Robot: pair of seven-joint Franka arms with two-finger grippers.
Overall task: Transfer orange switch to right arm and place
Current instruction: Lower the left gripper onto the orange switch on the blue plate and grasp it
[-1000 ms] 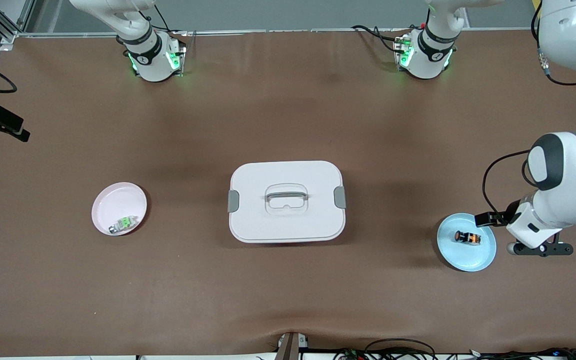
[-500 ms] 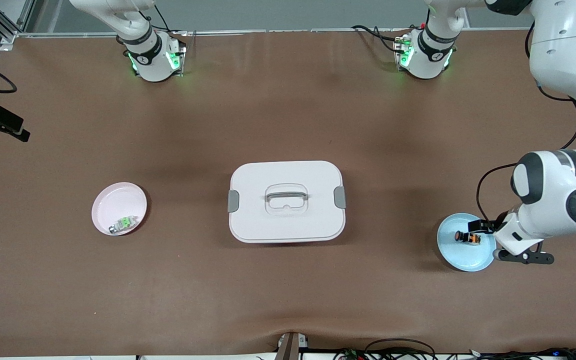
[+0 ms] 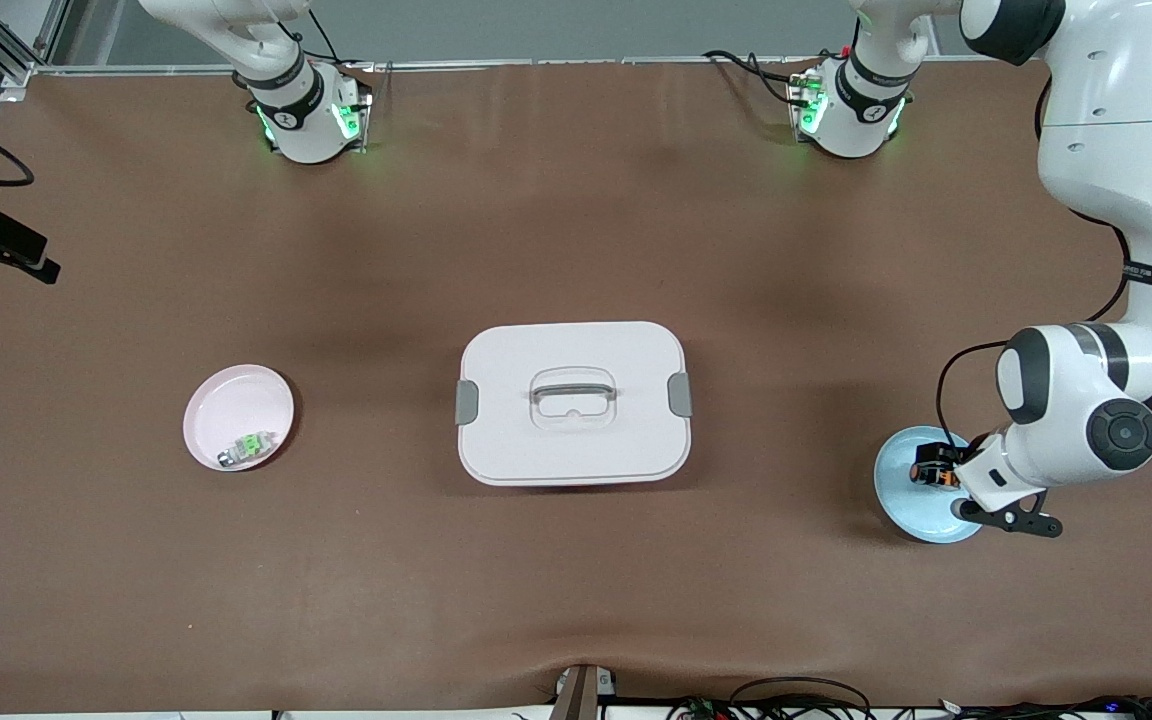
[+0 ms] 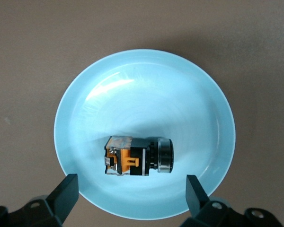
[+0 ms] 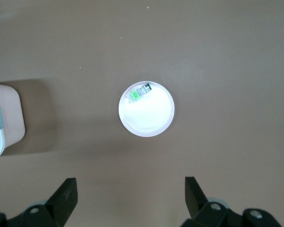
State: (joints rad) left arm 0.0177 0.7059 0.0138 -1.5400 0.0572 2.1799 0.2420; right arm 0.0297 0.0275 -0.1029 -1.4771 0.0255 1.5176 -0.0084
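Spanning the frame: brown table, with a closed white lidded box at centre. Toward the right arm's end, pink plate holding a small silver-and-green part; toward the left arm's end, blue plate. Right arm waiting high over the pink plate, right gripper with jaws wide and empty. Left gripper low over the blue plate, jaws spread wide, nothing held. Orange switch lying on its side in the blue plate, off the plate's centre, round black end pointing one way and orange-marked block the other; partly hidden by the left wrist in the front view. Step in hand, by judgement: left-arm approach for the pick. To do well: centre the jaws so the fingers straddle the switch body across its short width, not along its length; descend straight, stopping short of the plate surface to avoid scraping or tipping the shallow rim; close on the squarer block rather than the round end, which looks likely to roll out. Gripping near one end would leave the rest exposed for the right gripper at handover.
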